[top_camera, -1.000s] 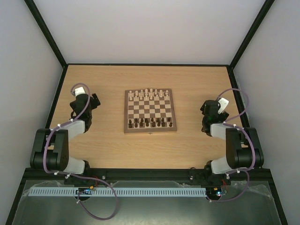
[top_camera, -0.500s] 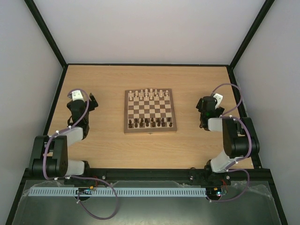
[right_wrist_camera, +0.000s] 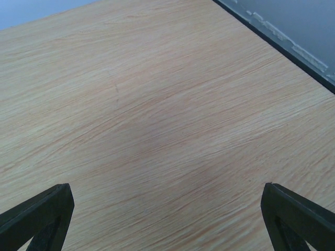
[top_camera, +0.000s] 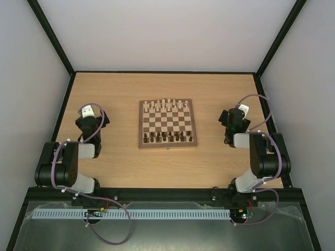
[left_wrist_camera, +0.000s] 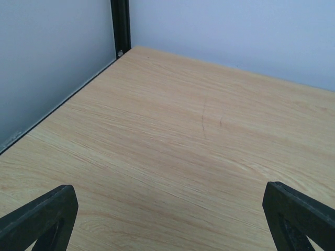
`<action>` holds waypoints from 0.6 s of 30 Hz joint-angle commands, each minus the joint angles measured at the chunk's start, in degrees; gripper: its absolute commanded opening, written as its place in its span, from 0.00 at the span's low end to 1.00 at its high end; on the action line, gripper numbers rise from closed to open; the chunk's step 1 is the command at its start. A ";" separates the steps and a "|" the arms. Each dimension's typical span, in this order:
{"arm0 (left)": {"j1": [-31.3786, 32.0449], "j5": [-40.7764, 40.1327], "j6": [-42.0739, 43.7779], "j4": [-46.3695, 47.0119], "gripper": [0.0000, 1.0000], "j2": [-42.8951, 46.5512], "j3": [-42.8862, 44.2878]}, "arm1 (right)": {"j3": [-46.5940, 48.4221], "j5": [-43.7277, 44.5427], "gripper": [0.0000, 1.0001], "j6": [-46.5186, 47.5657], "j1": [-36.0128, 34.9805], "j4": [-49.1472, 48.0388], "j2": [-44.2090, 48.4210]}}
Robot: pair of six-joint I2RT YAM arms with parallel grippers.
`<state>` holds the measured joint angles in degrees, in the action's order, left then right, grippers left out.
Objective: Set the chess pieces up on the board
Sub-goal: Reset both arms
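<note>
The board point(top_camera: 167, 124) lies in the middle of the table in the top view. Pale chess pieces point(top_camera: 167, 104) line its far rows and dark chess pieces point(top_camera: 167, 137) line its near rows. My left gripper point(top_camera: 93, 118) hovers over bare table well left of the board. In the left wrist view the left gripper point(left_wrist_camera: 168, 188) is open, with only wood grain between its fingers point(left_wrist_camera: 47, 214). My right gripper point(top_camera: 230, 117) is well right of the board. The right wrist view shows the right gripper point(right_wrist_camera: 166, 188) open and holding nothing.
The wooden table point(top_camera: 120, 162) is fenced by a black frame point(top_camera: 63, 110) and pale walls. The left wrist view shows the far left corner post point(left_wrist_camera: 120, 26). The right wrist view shows the table's right edge point(right_wrist_camera: 282, 47).
Both arms have shifted a little: the left wrist drew back toward the near edge, and the right wrist moved slightly inward. Both grippers stayed open; the board and pieces did not move.
</note>
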<state>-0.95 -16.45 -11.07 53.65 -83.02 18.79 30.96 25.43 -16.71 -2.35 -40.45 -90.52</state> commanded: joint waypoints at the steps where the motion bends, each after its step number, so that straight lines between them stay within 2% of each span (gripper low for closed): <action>1: 1.11 -1.39 2.11 3.37 1.00 -1.97 1.77 | -3.58 -4.74 0.99 3.10 0.14 -7.09 2.10; 6: 0.99 4.47 4.72 15.35 1.00 -3.64 -3.89 | -10.22 -2.34 0.99 11.33 -6.49 -17.91 4.31; 11: 1.39 4.80 5.31 14.44 1.00 -3.62 -3.57 | -11.40 2.49 0.99 9.14 -6.60 -19.85 4.37; 15: 1.41 4.76 5.28 14.65 0.99 -3.67 -3.65 | -11.16 2.45 0.99 8.92 -6.36 -19.24 4.15; 18: 1.39 4.76 5.35 14.73 1.00 -3.64 -3.71 | -15.13 4.29 0.99 7.96 -6.35 -25.05 5.82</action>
<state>0.36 -12.51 -6.37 64.07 -86.43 15.62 19.70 25.61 -8.10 -8.95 -56.84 -87.13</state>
